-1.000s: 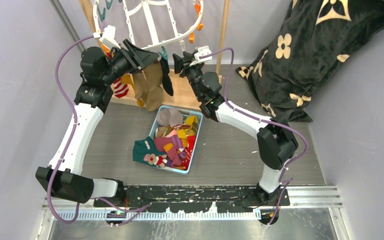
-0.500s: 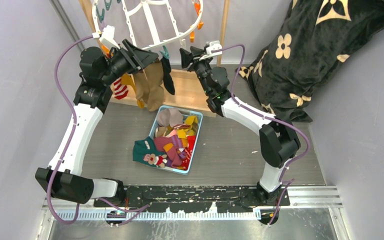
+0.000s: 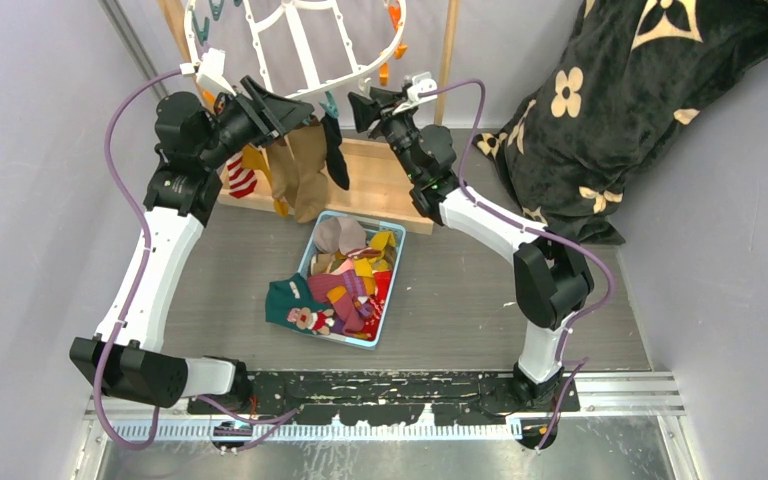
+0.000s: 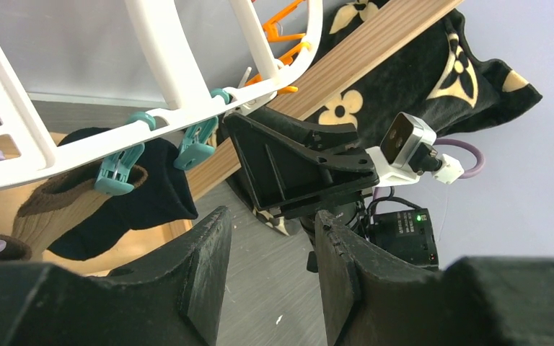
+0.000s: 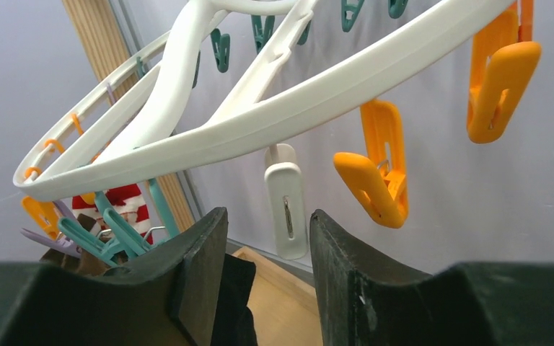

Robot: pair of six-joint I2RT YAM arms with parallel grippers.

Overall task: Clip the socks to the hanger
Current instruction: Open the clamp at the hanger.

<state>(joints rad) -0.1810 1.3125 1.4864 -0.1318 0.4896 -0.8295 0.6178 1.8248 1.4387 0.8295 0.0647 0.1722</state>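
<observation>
Hanger (image 3: pixel 297 50) hanging at the rear, basket (image 3: pixel 360 341) sitting in front of it on the table (image 3: pixel 460 300).
Clipped socks (image 3: pixel 305 165) are dangling under the hanger's near rim, the left gripper (image 3: pixel 298 108) reaching in from their left and the right gripper (image 3: pixel 358 108) from their right. Loose socks (image 3: pixel 345 285) are lying in the basket, one spilling over its left side. A blanket (image 3: pixel 640 110) is lying at the right rear.

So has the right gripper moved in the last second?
Yes. In the top view the right gripper has shifted away from the blue basket, up toward the rim of the hanger.
</observation>
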